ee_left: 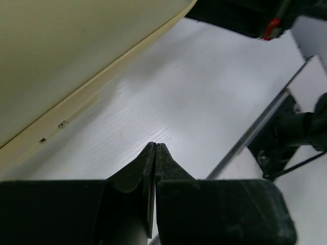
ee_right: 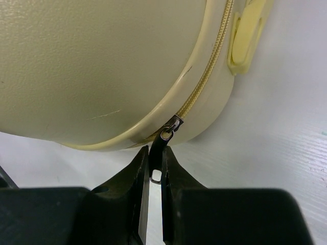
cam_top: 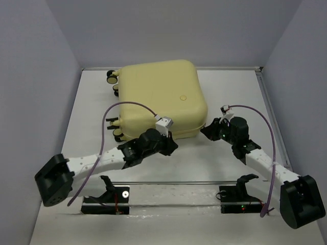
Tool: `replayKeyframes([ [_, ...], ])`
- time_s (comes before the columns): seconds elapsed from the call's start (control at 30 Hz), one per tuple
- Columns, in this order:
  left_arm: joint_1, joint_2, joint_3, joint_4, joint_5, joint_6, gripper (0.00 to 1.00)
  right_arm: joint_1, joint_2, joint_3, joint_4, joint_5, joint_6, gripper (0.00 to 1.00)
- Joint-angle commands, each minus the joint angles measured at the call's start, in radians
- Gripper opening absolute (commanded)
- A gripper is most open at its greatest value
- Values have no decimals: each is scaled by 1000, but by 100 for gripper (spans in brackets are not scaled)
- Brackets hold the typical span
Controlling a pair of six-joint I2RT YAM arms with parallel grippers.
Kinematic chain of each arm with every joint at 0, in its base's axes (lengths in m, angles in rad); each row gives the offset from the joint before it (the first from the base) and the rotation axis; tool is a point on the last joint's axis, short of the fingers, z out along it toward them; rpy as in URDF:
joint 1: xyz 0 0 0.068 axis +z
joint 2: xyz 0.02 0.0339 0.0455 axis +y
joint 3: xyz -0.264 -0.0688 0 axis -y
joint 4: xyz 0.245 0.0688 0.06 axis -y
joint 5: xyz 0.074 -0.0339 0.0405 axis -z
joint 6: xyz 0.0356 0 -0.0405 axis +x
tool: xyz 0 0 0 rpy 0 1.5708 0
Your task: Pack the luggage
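luggage [cam_top: 158, 97] shut, flat on bench [cam_top: 232, 97], far-centre; right gripper [ee_right: 156, 166] pinching zipper pull [ee_right: 156, 153] at its near-right corner; left gripper [ee_left: 155, 149] closed, empty

Soft, even light is falling from above. The table [ee_left: 168, 102] is shining with pale glare in the left wrist view, the luggage [cam_top: 158, 97] is casting a thin shadow at its near side, and the right fingers [ee_right: 127, 178] are blurring dark up close.

One suitcase [cam_top: 158, 92], two hands [ee_left: 155, 149] [ee_right: 156, 166]
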Motion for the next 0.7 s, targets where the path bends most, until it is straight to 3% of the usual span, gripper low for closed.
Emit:
replayKeyframes([
  [0.0, -15, 200, 115, 197, -89, 44, 13, -3, -55, 4, -48, -12, -2, 7],
  [0.13, -14, 412, 250, 234, -114, 92, 13, -3, -104, -2, -110, -8, -4, 7],
  [0.27, 6, 521, 322, 260, -136, 107, 13, 6, -144, -25, -148, -43, 31, 7],
  [0.47, 115, 590, 350, 321, -99, 37, 10, 100, -256, -51, -286, -90, 56, 7],
  [0.67, 130, 629, 416, 321, -103, 44, 10, 247, -288, -38, -358, -155, 68, 7],
])
